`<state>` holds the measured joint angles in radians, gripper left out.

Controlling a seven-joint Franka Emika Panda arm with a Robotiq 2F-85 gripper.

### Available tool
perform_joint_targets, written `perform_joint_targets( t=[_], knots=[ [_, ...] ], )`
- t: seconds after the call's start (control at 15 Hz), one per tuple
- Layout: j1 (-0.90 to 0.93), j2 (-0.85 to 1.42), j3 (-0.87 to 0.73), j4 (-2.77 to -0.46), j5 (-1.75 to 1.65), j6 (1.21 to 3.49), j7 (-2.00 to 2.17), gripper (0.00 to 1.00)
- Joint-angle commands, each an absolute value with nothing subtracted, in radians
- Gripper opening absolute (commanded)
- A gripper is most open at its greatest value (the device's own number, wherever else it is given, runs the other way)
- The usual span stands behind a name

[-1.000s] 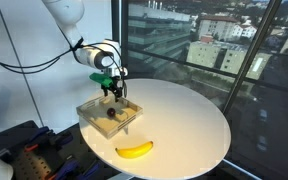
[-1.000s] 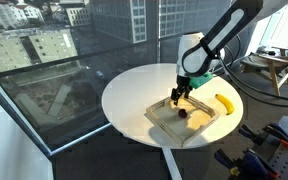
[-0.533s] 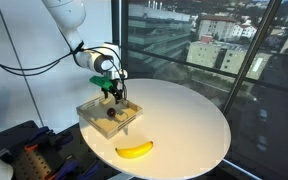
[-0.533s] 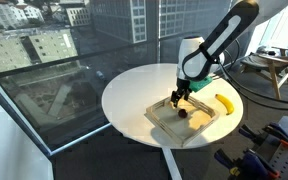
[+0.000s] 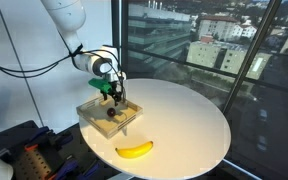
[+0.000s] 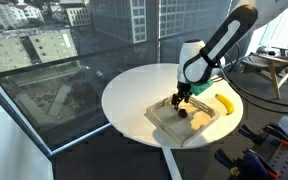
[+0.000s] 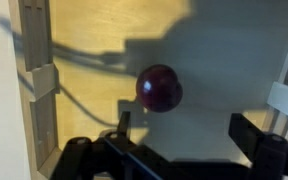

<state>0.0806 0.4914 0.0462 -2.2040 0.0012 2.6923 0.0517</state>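
A shallow wooden tray [image 5: 92,108] sits on the round white table [image 5: 184,120], seen in both exterior views [image 6: 164,122]. A small dark red round fruit [image 7: 159,88] lies on the tray floor, also visible in the exterior views [image 5: 110,113] [image 6: 182,113]. My gripper [image 7: 184,125] hangs just above the tray, open and empty, its two dark fingers [image 7: 252,130] spread apart below the fruit in the wrist view. In the exterior views the gripper [image 5: 112,93] [image 6: 181,96] is over the inside of the tray near the fruit.
A yellow banana [image 5: 134,150] lies on the table beside the tray, also in the exterior view [image 6: 224,103]. Large windows stand behind the table. Equipment sits on a raised stand by the table [image 5: 34,150], and cables hang from my arm.
The gripper has shifted slightly over the tray; the fruit and banana have not moved.
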Motion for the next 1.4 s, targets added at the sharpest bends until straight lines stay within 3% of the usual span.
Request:
perform_joint_targets(
  t=[0.0,1.33],
  knots=[
    [0.084,0.497,0.034,-2.217,-0.012,2.721,0.048,1.00],
    [0.076,0.542,0.016,-2.223,-0.009,2.747,0.045,1.00]
  ],
)
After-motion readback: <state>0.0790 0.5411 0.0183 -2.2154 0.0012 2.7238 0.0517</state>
